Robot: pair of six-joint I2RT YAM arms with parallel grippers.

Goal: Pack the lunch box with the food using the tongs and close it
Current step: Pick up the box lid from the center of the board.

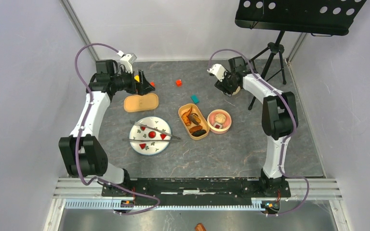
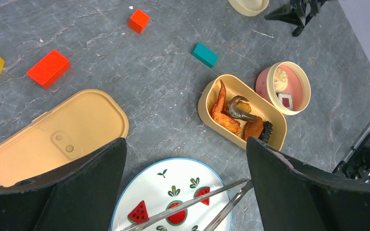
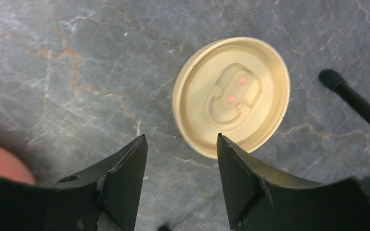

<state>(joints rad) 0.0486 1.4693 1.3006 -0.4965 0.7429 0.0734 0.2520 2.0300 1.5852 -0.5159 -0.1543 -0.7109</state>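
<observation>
Top external view: nearest me, the tongs [image 2: 192, 202] lie across the plate [image 2: 183, 178], among red wedges [image 2: 138, 214]. Just right of it, the open lunch box [image 2: 202, 105] holds fried chunks [image 2: 221, 113] and a dark piece [image 2: 267, 132]. A round pot [image 2: 261, 89] beside it holds the rice ball [image 2: 280, 79]. Beyond the plate lies the oval lid [image 2: 58, 134]. Farther out, my left fingers [image 1: 141, 82] are spread wide and empty above the bench [image 1: 173, 159]. My right fingers [image 1: 227, 88] stand apart, empty, over a round lid [image 3: 231, 96].
</observation>
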